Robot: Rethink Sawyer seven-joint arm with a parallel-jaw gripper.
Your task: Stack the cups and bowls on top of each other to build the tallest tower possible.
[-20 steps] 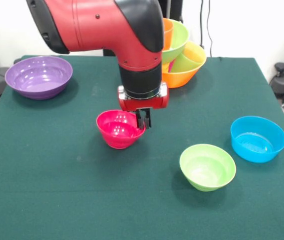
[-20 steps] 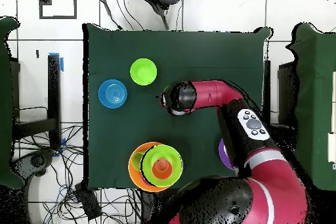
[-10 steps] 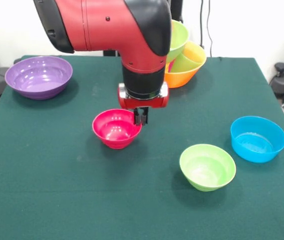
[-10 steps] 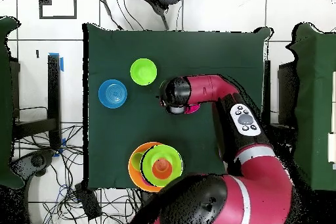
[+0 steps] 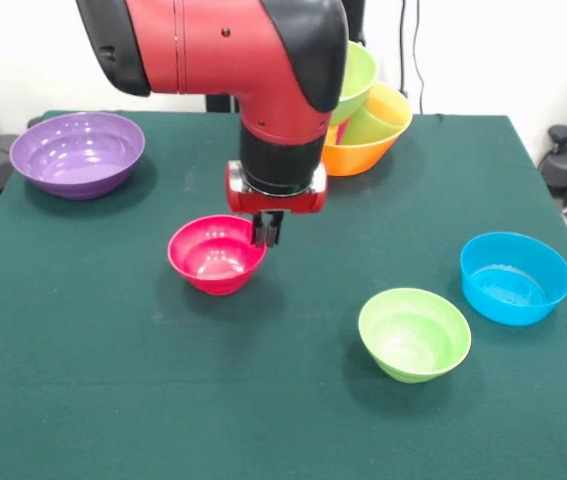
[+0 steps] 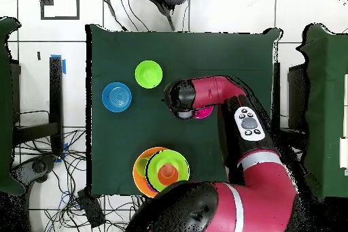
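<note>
A small pink-red bowl (image 5: 216, 255) sits just above or on the green cloth near the table's middle. My gripper (image 5: 266, 231) is shut on the rim on my left, fingers pointing nearly straight down. In the overhead view the wrist covers the gripper, and only an edge of the pink-red bowl (image 6: 203, 113) peeks out. The tower (image 5: 368, 120) stands behind the arm: a large orange bowl (image 5: 373, 150) holding cups, with a large light-green bowl (image 5: 356, 72) on top. From above the tower (image 6: 161, 171) has an orange cup at its centre. The small light-green bowl (image 5: 414, 333), blue bowl (image 5: 515, 277) and purple bowl (image 5: 78, 152) stand alone.
The small light-green bowl (image 6: 148, 74) and blue bowl (image 6: 117, 96) lie side by side away from the arm. The arm's red body hides the purple bowl in the overhead view. Cables and a chair lie beyond the table's edges.
The gripper has moved left in the front view, taking the pink-red bowl with it. The bowl was tilted a second ago and now sits more level.
</note>
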